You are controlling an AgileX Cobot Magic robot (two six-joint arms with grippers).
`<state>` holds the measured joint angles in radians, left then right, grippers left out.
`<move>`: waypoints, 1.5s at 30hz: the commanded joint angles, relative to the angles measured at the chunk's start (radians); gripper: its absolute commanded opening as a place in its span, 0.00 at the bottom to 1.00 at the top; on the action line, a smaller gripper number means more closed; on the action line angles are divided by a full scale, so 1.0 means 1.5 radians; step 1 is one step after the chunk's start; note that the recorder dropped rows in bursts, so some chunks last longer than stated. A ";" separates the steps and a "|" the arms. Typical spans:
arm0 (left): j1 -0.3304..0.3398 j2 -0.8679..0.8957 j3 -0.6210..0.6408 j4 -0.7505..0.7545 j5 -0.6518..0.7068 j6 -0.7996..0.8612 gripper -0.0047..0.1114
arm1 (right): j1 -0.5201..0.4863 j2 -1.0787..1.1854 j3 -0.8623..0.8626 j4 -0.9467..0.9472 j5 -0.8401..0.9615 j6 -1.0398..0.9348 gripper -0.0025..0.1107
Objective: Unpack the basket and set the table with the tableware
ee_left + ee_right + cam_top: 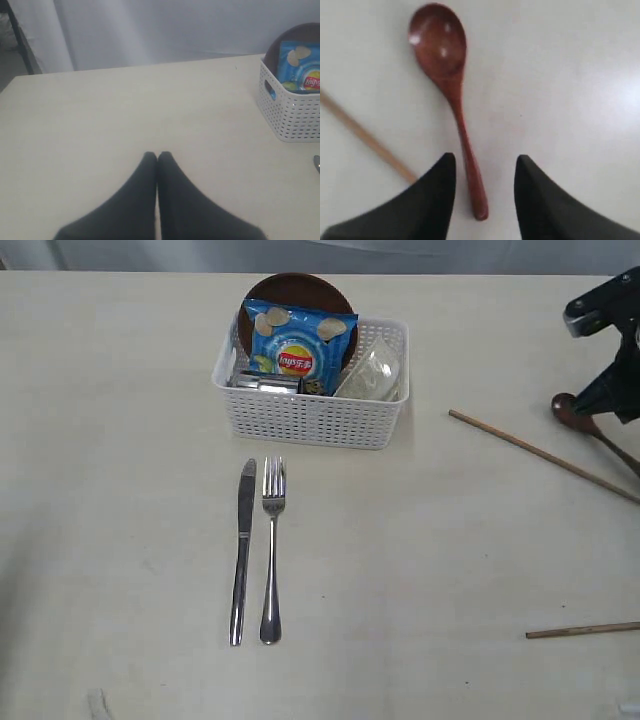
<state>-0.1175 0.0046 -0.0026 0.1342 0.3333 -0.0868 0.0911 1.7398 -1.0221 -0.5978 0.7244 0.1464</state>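
Knife [241, 552], fork [271, 550], spoon [445, 75], chopsticks [540, 455] lie on the surface [120, 490]; plate [295, 285] and more sit in the basket [310, 420]. Right tool [485, 162] released; left tool [157, 156] clenched, empty.

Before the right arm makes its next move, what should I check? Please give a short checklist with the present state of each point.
1. Right tool open, jaws apart: ok.
2. Wooden spoon lies flat on the table, handle between the jaws, not gripped: ok.
3. Near chopstick lies apart from the spoon: ok.
4. Left tool shut, away from the basket: ok.
5. Basket unpacked: not ok; the plate and chips bag are inside.
6. Chopsticks placed together: not ok; the second chopstick lies apart from the near one.
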 commanded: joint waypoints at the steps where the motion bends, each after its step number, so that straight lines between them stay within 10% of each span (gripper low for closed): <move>1: 0.002 -0.003 0.002 0.000 -0.005 0.001 0.04 | 0.034 -0.094 0.001 0.283 0.122 -0.355 0.21; 3: 0.002 -0.003 0.002 0.000 -0.005 0.001 0.04 | 0.066 -0.124 0.014 0.366 0.331 -0.569 0.22; 7: 0.002 -0.003 0.002 0.000 -0.005 0.001 0.04 | 0.151 -0.190 0.114 0.345 0.331 -0.534 0.41; 19: 0.002 -0.003 0.002 0.000 -0.005 0.001 0.04 | 0.432 -0.261 0.387 0.074 0.188 -0.378 0.42; 45: 0.002 -0.003 0.002 0.000 -0.005 0.001 0.04 | 0.422 -0.179 0.428 0.074 0.004 -0.363 0.35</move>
<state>-0.1175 0.0046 -0.0026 0.1342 0.3333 -0.0868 0.7300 1.4675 -0.4126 -0.4625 0.7746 -0.3905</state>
